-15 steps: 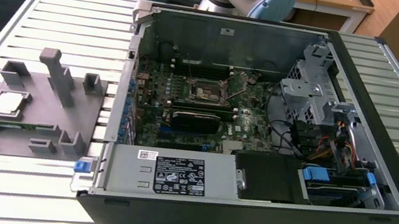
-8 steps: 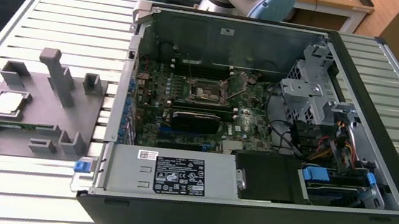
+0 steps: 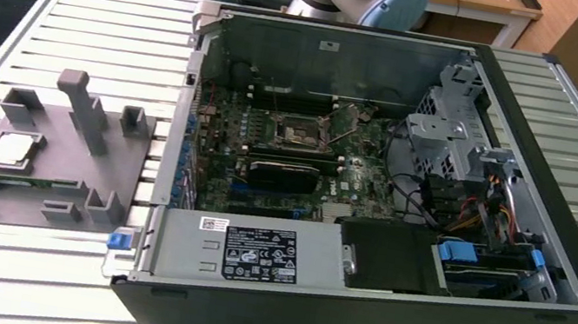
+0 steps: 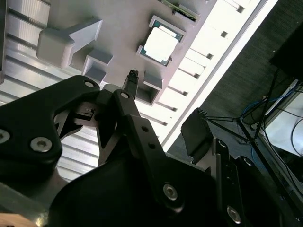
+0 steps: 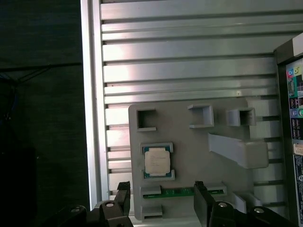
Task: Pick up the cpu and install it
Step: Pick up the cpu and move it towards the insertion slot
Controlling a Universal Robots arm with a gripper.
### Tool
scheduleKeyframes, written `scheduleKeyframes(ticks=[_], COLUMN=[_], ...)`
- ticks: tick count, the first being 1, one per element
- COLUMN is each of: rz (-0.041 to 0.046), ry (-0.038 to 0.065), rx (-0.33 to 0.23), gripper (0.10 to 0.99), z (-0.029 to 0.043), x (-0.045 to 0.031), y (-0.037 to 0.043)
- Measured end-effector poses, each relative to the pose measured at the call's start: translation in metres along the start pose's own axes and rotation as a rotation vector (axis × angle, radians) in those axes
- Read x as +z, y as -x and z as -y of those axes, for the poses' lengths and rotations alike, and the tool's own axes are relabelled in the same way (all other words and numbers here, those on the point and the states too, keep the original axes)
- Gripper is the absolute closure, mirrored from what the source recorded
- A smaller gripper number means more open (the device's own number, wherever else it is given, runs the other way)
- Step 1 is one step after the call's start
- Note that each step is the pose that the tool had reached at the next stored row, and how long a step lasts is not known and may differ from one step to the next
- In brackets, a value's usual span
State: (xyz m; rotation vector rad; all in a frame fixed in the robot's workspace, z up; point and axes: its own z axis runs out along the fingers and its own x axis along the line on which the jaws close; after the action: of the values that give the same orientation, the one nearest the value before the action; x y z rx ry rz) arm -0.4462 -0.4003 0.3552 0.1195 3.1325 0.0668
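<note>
The small flat square cpu (image 3: 15,150) with its silvery-grey metal top lies flat in a shallow recess of the large grey plastic fixture (image 3: 64,173) with upright posts, in the lower part of the frame at the exterior view's left. The fixture rests on the ribbed aluminium tabletop (image 3: 113,18), just beside the open black computer case (image 3: 356,323), whose green motherboard carries a dark square socket (image 3: 299,136) near the frame's centre.

In the first wrist view the black two-fingered end effector (image 5: 162,187) is spread wide and holds nothing. The cpu (image 5: 157,161) sits apart from it on the fixture (image 5: 194,156), not touched by either finger. A narrow green circuit strip (image 5: 177,192) lies in the fixture between the fingertips. The second wrist view shows the same spread end effector (image 4: 164,97) clear of the cpu (image 4: 161,46).
</note>
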Motion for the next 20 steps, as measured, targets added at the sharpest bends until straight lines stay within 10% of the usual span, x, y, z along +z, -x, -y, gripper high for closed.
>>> scheduleKeyframes(ticks=[20], rz=[0.0], ry=[0.0], rx=[0.0], gripper=[0.439], z=[0.0002], x=[0.0049], y=[0.0])
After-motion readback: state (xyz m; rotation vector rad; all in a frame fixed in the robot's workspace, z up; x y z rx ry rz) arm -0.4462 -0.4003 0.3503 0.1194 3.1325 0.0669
